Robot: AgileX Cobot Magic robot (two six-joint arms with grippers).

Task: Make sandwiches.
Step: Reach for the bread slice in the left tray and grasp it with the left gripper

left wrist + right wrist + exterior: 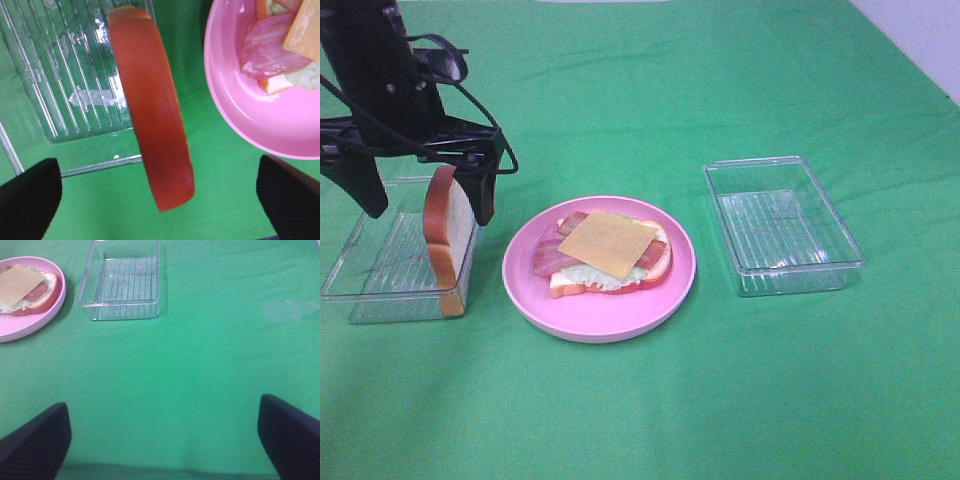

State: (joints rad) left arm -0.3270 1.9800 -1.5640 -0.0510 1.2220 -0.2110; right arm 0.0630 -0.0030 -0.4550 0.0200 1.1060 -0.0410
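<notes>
this looks like a robot lab setup rather than a real kitchen. the table (740, 400) is draped in plain green cloth, the food on the pink plate (535, 300) is plastic toy food, and clear trays (783, 226) sit staged beside a black robot arm (380, 70).

Green table (740, 400); pink plate (525, 285) — yellow cheese (607, 243), reddish bacon (548, 258), pale lettuce (588, 279); beside the plate, ridged clear trays (782, 226).

round pink plate (530, 290) at center frame, clear ribbed plastic tray (783, 226) off to its right, second clear tray (380, 275) at the left edge, all on a desk (720, 400) in bright green cloth
</notes>
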